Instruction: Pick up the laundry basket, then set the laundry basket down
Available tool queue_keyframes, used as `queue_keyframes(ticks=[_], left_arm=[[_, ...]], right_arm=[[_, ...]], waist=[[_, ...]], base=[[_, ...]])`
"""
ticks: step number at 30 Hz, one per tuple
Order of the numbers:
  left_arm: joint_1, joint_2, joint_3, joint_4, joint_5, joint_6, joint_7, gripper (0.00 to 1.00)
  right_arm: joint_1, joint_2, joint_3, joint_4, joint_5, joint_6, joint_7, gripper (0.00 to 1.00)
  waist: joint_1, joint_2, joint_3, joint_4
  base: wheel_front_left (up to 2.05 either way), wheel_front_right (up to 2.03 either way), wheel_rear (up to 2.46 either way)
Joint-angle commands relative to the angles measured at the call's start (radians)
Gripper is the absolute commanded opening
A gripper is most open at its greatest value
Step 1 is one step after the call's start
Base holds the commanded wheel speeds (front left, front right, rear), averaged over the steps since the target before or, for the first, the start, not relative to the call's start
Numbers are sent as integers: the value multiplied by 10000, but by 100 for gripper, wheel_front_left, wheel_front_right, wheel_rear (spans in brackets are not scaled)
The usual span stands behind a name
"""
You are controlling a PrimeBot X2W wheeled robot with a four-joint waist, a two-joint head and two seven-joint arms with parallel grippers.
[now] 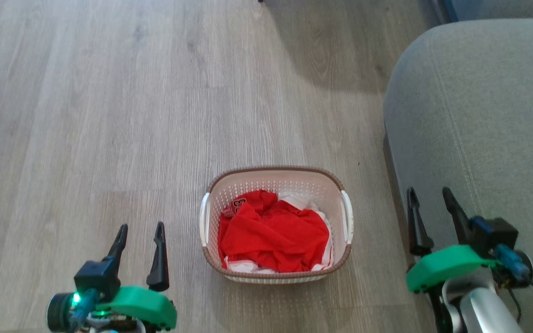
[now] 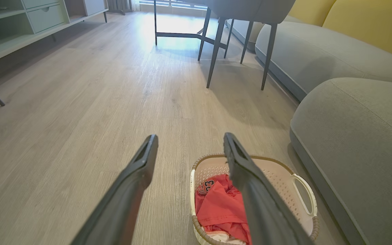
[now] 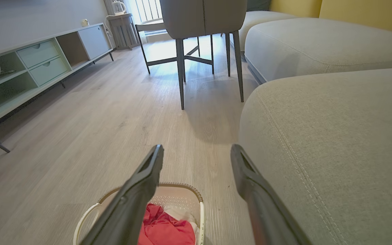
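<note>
Cream plastic laundry basket (image 1: pixel 275 182) sits on wood-look floor (image 1: pixel 109 115), near grey sofa (image 1: pixel 479 115), red garment (image 1: pixel 275 231) heaped inside. Left gripper (image 1: pixel 141 226) and right gripper (image 1: pixel 428 190) hover either side of basket, clear of it, fingers parted fairly wide, holding nothing. Flanking pose likely lines each arm up with white side handle (image 1: pixel 347 217) for two-armed lift. Pick-up not yet begun; sofa crowds right arm's approach
</note>
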State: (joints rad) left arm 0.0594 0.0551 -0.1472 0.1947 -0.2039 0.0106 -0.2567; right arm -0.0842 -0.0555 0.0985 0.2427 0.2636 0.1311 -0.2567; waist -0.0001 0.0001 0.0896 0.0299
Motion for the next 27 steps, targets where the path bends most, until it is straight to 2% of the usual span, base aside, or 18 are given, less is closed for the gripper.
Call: queue_keyframes(ticks=[1, 10, 26, 27], left_arm=[[-133, -36, 441, -427, 128, 100, -51, 100], [382, -45, 638, -528, 209, 61, -51, 100], [531, -48, 741, -521, 222, 58, -51, 100], [836, -2, 346, -194, 176, -6, -2, 0]], right_arm=[[85, 53, 111, -427, -140, -4, -51, 100], [742, 53, 12, -643, -198, -4, -51, 100], [830, 53, -127, -655, -236, -4, -51, 100], [966, 113, -320, -306, -168, 0, 0, 0]], waist=[[1, -1, -226, 11], [1, -1, -827, -46], [1, -1, -972, -133], [1, -1, -975, -134]], base=[[0, 0, 0], [0, 0, 0], [0, 0, 0], [0, 0, 0]])
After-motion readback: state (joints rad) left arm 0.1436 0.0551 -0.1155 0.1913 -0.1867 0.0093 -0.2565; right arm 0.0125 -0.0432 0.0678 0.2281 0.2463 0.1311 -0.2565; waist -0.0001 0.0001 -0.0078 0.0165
